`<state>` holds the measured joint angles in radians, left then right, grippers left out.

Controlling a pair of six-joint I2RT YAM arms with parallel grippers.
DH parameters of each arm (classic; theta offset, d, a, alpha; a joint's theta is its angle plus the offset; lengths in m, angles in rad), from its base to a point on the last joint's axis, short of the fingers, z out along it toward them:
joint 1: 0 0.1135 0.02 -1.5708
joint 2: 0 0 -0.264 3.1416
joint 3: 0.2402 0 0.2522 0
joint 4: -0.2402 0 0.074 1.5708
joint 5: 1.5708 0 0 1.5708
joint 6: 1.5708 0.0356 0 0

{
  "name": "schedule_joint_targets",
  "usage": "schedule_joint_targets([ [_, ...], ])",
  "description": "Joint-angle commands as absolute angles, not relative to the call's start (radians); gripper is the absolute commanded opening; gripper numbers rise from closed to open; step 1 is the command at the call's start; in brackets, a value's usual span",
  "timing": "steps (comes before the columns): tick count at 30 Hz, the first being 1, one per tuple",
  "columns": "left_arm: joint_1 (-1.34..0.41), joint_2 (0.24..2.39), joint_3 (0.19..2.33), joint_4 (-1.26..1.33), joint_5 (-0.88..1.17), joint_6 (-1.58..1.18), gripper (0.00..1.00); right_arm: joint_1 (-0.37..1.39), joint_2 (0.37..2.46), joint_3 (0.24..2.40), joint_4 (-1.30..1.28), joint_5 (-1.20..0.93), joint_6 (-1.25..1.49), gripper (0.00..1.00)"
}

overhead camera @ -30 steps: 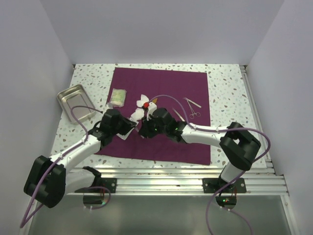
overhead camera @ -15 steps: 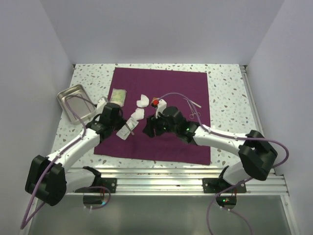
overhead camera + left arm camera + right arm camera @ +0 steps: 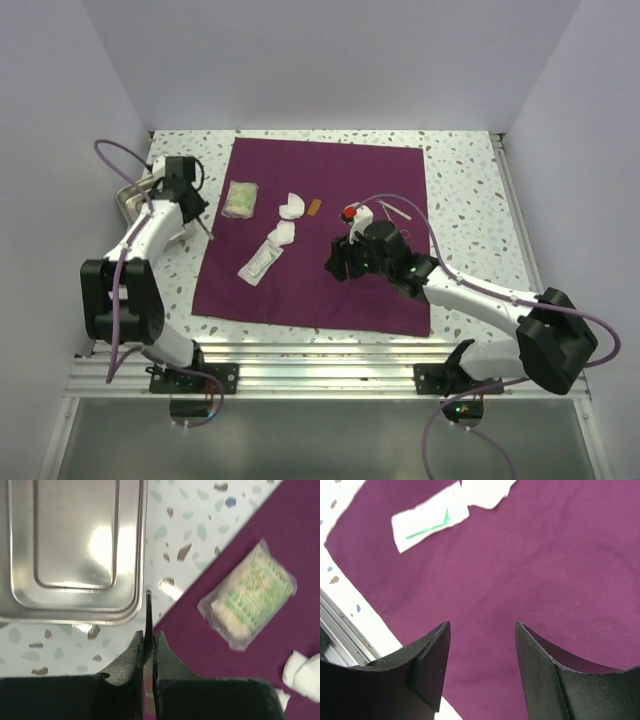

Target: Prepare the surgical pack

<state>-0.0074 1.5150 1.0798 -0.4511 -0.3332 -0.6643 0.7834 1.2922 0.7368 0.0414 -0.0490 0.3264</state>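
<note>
The left claw (image 3: 148, 641) is pinched shut on a thin metal instrument (image 3: 148, 611), whose tip lies just beside a corner of the steel tray (image 3: 75, 535) on the speckled counter (image 3: 200, 525). The right claw (image 3: 481, 627) hangs with its fingers wide apart above the purple cloth (image 3: 545, 555) — spread flat on the counter. On the cloth lie a green-printed packet (image 3: 247, 600), white gauze (image 3: 290, 206) and a flat paper packet (image 3: 430, 522).

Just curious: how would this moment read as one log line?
left tool: shut on instrument, near tray | right tool: open, empty, over cloth
</note>
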Motion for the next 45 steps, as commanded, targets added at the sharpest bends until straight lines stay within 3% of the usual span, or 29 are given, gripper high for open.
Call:
schedule_joint_targets([
  [1, 0.057, 1.597, 1.238, -0.511, -0.357, -0.558, 0.00, 0.779, 1.322, 0.720, 0.061, -0.083, 0.305, 0.57],
  [15, 0.230, 1.927, 1.629, -0.606, -0.365, -0.397, 0.00, 0.782, 1.211, 0.485, 0.284, -0.023, 0.330, 0.56],
  [34, 0.232, 2.246, 1.818, -0.603, -0.239, -0.377, 0.00, 0.781, 1.128, 0.454, 0.268, 0.040, 0.302, 0.56],
  [38, 0.232, 2.247, 1.801, -0.588, -0.186, -0.394, 0.14, 0.781, 1.117, 0.453, 0.261, 0.049, 0.299, 0.56],
  [45, 0.232, 2.230, 1.744, -0.539, -0.120, -0.408, 0.29, 0.781, 1.095, 0.456, 0.244, 0.057, 0.298, 0.56],
])
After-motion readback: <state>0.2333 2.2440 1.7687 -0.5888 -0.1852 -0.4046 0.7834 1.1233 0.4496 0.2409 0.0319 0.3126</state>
